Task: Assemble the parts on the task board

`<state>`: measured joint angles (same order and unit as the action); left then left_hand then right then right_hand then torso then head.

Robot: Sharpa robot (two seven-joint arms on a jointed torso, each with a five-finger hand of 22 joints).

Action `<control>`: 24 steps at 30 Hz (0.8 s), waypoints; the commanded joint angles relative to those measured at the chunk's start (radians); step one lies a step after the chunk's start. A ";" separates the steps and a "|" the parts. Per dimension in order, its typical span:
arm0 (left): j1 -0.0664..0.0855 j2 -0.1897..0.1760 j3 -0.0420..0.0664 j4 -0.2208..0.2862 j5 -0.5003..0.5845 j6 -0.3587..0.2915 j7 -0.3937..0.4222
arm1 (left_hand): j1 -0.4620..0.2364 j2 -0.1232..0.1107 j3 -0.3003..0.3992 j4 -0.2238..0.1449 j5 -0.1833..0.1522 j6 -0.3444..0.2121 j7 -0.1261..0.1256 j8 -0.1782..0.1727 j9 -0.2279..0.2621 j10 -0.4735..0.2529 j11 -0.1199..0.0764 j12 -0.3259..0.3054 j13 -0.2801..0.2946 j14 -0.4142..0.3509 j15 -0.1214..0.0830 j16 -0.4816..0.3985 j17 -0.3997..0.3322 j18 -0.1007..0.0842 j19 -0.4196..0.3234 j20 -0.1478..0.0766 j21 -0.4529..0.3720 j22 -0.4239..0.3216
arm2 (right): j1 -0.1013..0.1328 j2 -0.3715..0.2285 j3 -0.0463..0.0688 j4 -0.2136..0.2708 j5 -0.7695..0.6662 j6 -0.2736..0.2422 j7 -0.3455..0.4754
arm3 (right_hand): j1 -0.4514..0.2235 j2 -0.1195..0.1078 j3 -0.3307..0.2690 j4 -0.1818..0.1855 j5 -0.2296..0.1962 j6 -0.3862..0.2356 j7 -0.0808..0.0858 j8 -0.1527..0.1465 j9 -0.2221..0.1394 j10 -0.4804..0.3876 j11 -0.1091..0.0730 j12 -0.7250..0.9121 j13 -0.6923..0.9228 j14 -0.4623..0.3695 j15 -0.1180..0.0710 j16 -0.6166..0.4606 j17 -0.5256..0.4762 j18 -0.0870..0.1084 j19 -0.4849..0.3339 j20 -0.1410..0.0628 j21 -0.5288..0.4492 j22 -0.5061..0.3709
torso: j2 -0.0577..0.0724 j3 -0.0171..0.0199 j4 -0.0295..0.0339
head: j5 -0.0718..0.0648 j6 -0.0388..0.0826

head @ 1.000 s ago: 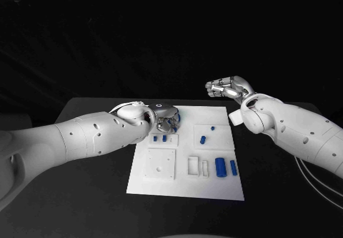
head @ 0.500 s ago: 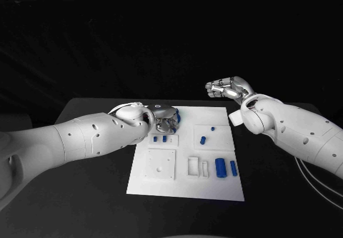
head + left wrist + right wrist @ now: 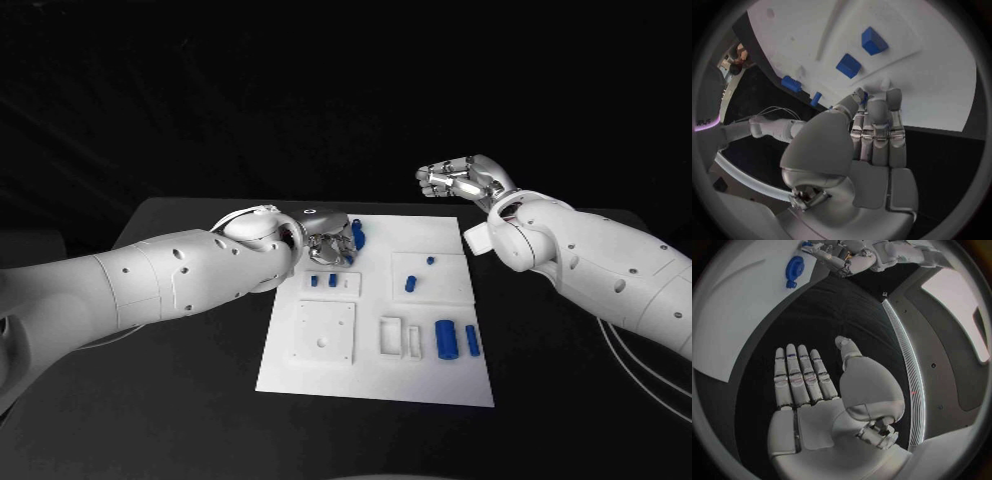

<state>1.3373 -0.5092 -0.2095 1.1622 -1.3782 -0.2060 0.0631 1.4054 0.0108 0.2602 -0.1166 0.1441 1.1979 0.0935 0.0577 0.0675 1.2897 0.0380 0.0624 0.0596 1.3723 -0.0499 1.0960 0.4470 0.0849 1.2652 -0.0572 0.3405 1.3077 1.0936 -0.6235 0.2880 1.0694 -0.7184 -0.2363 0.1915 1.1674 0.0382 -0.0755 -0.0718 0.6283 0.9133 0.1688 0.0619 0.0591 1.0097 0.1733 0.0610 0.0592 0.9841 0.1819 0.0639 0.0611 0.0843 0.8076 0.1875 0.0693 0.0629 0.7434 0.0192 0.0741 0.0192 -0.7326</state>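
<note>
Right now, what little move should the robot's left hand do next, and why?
Probably lift the blue part it has gripped at the far edge of the task board. The left hand is already closed on that part, while the right hand is up off the board, holding nothing.

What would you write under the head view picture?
Left hand at the board's far edge; right hand raised.

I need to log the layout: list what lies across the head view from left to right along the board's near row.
Square white plate → white rectangular frame → narrow white bar → wide blue cylinder → slim blue cylinder, all on the task board.
</note>
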 commanded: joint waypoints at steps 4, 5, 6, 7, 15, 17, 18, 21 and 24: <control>0.000 -0.027 0.031 0.037 0.112 -0.011 -0.017 | -0.010 -0.001 -0.002 -0.005 0.004 -0.008 -0.001 0.005 0.000 -0.003 0.002 -0.004 0.000 0.004 0.003 0.001 0.001 0.008 0.000 -0.008 0.003 0.019 | 0.000 -0.005 0.000 0.004 -0.004 0.012 0.009 | -0.003 0.003 0.005 0.005 0.008 0.002 -0.001 -0.004 -0.001 -0.003 -0.002 -0.002 -0.001 0.001 -0.001 -0.003 -0.001 0.020 -0.003 0.001 -0.001 -0.001 | -0.002 -0.0004 0.0032 | 0.002 0.002; 0.001 -0.033 0.036 0.042 0.117 -0.011 -0.018 | -0.012 -0.002 0.000 -0.004 0.003 -0.008 -0.001 0.006 0.000 -0.004 0.002 -0.004 0.000 0.005 0.003 0.000 0.001 0.008 0.000 -0.007 0.003 0.019 | 0.000 -0.006 0.000 0.004 -0.004 0.012 0.008 | -0.003 0.003 0.005 0.005 0.008 0.002 -0.001 -0.004 -0.001 -0.003 -0.002 -0.002 -0.001 0.001 -0.001 -0.003 -0.001 0.020 -0.003 0.001 -0.001 -0.001 | -0.002 -0.0002 0.0030 | 0.003 0.002; 0.001 -0.036 0.038 0.045 0.119 -0.011 -0.019 | -0.012 -0.002 0.000 -0.004 0.003 -0.008 -0.001 0.006 0.000 -0.004 0.002 -0.004 0.000 0.005 0.003 0.000 0.001 0.008 0.000 -0.007 0.003 0.019 | 0.000 -0.006 0.000 0.004 -0.004 0.011 0.008 | -0.003 0.003 0.005 0.005 0.008 0.002 -0.001 -0.004 -0.001 -0.003 -0.002 -0.002 -0.001 0.001 -0.001 -0.003 -0.001 0.020 -0.003 0.001 -0.001 -0.001 | -0.002 -0.0004 0.0037 | 0.003 0.002; 0.001 -0.042 0.041 0.050 0.122 -0.010 -0.020 | -0.012 -0.002 0.000 -0.004 0.003 -0.008 -0.001 0.006 0.000 -0.004 0.002 -0.004 0.000 0.005 0.003 0.000 0.001 0.008 0.000 -0.007 0.003 0.019 | 0.000 -0.007 0.000 0.004 -0.004 0.011 0.008 | -0.003 0.003 0.005 0.005 0.008 0.002 -0.001 -0.004 -0.001 -0.003 -0.002 -0.002 -0.001 0.001 -0.001 -0.003 -0.001 0.020 -0.003 0.001 -0.001 -0.001 | -0.002 -0.0001 0.0034 | 0.003 0.003; 0.001 -0.088 0.052 0.082 0.132 0.002 -0.027 | -0.013 -0.004 -0.001 -0.004 0.000 -0.007 -0.002 0.006 0.000 -0.003 0.002 -0.004 0.000 0.003 0.004 -0.002 0.001 0.007 -0.001 -0.007 0.001 0.018 | 0.000 -0.011 0.000 0.005 -0.004 0.012 0.008 | -0.003 0.003 0.005 0.005 0.008 0.002 -0.001 -0.004 -0.001 -0.003 -0.002 -0.002 -0.001 0.001 -0.001 -0.003 -0.001 0.020 -0.003 0.001 -0.001 -0.001 | -0.002 -0.0014 0.0037 | 0.004 0.004; 0.001 -0.098 0.052 0.087 0.132 0.003 -0.028 | -0.011 -0.006 -0.001 -0.006 0.000 -0.007 -0.001 0.006 0.000 -0.003 0.002 -0.003 0.000 0.003 0.003 -0.002 0.001 0.007 -0.001 -0.007 0.001 0.018 | 0.000 -0.013 0.000 0.005 -0.004 0.012 0.007 | -0.003 0.003 0.005 0.005 0.008 0.002 -0.001 -0.004 -0.001 -0.003 -0.002 -0.002 -0.001 0.001 -0.001 -0.003 -0.001 0.020 -0.003 0.001 -0.001 -0.001 | -0.001 -0.0012 0.0033 | 0.006 0.004; 0.001 -0.101 0.052 0.088 0.132 0.003 -0.029 | -0.010 -0.007 -0.001 -0.007 0.000 -0.007 -0.001 0.006 0.000 -0.003 0.002 -0.003 0.000 0.004 0.004 -0.002 0.001 0.007 -0.002 -0.007 0.001 0.018 | 0.000 -0.013 0.000 0.005 -0.004 0.012 0.007 | -0.003 0.003 0.005 0.005 0.008 0.002 -0.001 -0.004 -0.001 -0.003 -0.002 -0.002 -0.001 0.001 -0.001 -0.003 -0.001 0.020 -0.003 0.001 -0.001 -0.001 | -0.001 -0.0012 0.0037 | 0.007 0.004; 0.001 -0.112 0.053 0.093 0.129 0.005 -0.030 | -0.008 -0.009 -0.001 -0.008 0.000 -0.007 -0.001 0.006 0.000 -0.002 0.002 -0.003 0.000 0.004 0.003 -0.002 0.001 0.007 -0.002 -0.007 0.001 0.019 | 0.000 -0.014 0.000 0.005 -0.004 0.012 0.007 | -0.003 0.003 0.005 0.005 0.008 0.002 -0.001 -0.004 -0.001 -0.003 -0.002 -0.002 -0.001 0.001 -0.001 -0.003 -0.001 0.020 -0.003 0.001 -0.001 -0.001 | -0.001 -0.0004 0.0031 | 0.010 0.004; 0.001 -0.121 0.052 0.096 0.116 0.008 -0.029 | -0.006 -0.009 -0.001 -0.009 0.000 -0.007 -0.001 0.006 0.000 -0.002 0.002 -0.004 0.000 0.003 0.003 -0.002 0.001 0.007 -0.002 -0.007 0.001 0.019 | 0.000 -0.015 0.000 0.005 -0.004 0.011 0.007 | -0.003 0.003 0.005 0.005 0.008 0.002 -0.001 -0.004 -0.001 -0.003 -0.002 -0.002 -0.001 0.001 -0.001 -0.003 -0.001 0.020 -0.003 0.001 -0.001 -0.001 | -0.001 -0.0004 0.0020 | 0.012 0.004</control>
<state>1.3378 -0.6302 -0.1579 1.2541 -1.2624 -0.2052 0.0363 1.3985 0.0064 0.2574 -0.1193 0.1423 1.1959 0.0937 0.0611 0.0666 1.2898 0.0378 0.0626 0.0598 1.3722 -0.0498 1.0959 0.4467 0.0849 1.2652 -0.0572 0.3405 1.3075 1.0938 -0.6382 0.2879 1.0724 -0.7184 -0.2364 0.1905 1.1674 0.0382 -0.0726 -0.0690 0.6352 0.9133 0.1688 0.0619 0.0591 1.0097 0.1733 0.0610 0.0592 0.9841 0.1819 0.0639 0.0612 0.0843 0.8076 0.1875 0.0693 0.0630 0.7418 0.0183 0.0774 0.0295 -0.7284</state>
